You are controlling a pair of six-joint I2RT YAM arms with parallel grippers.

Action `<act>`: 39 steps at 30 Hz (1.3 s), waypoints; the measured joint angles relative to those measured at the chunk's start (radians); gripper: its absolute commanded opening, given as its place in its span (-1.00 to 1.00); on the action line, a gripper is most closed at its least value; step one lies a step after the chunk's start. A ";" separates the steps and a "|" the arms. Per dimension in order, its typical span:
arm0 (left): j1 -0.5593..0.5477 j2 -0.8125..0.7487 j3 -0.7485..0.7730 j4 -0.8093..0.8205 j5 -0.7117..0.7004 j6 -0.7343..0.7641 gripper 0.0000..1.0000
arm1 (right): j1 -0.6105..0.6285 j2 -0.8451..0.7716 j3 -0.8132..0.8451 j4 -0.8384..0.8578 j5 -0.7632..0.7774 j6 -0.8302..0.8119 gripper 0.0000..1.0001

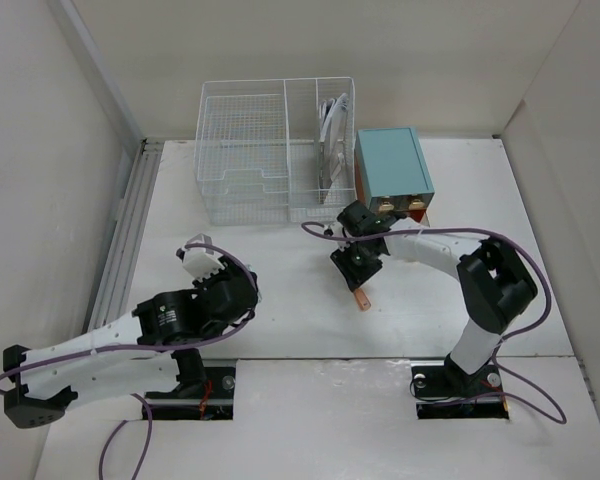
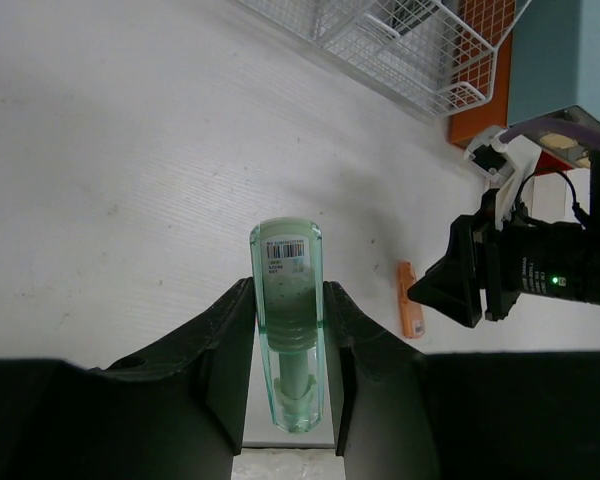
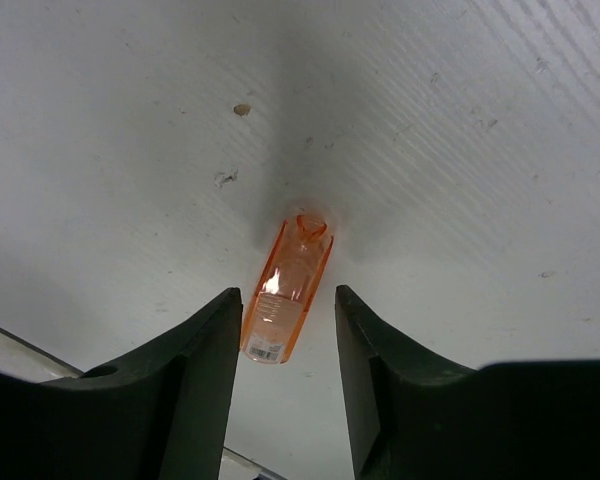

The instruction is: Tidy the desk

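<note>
Two tubes: green tube (image 2: 286,340) in left tool (image 2: 286,295), orange tube (image 3: 286,292) on desk (image 3: 130,100).

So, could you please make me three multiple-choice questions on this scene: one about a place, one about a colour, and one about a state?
1. Where does the teal box stand relative to the wire basket?
A. inside it
B. at its left
C. at its right

2. What colour is the small case lying on the desk below the right claw?
A. green
B. orange
C. blue

3. In what state is the left claw?
A. shut on a green tube
B. open and empty
C. out of view

Answers:
1 C: the top view shows the box beside the basket's right wall.
2 B: the right wrist view shows it orange, with the open jaws on either side.
3 A: the left wrist view shows both fingers pressing the tube.
</note>
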 measured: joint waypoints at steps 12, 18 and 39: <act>0.000 -0.014 -0.014 0.000 0.001 0.001 -1.00 | 0.069 0.016 -0.036 0.018 0.041 0.085 -0.10; 0.000 -0.031 -0.014 0.000 0.000 0.004 -1.00 | 0.074 0.046 -0.032 0.024 0.069 0.126 -0.22; 0.000 0.162 -0.023 0.295 0.087 0.185 -1.00 | -0.030 -0.116 0.062 0.029 0.052 -0.027 -1.00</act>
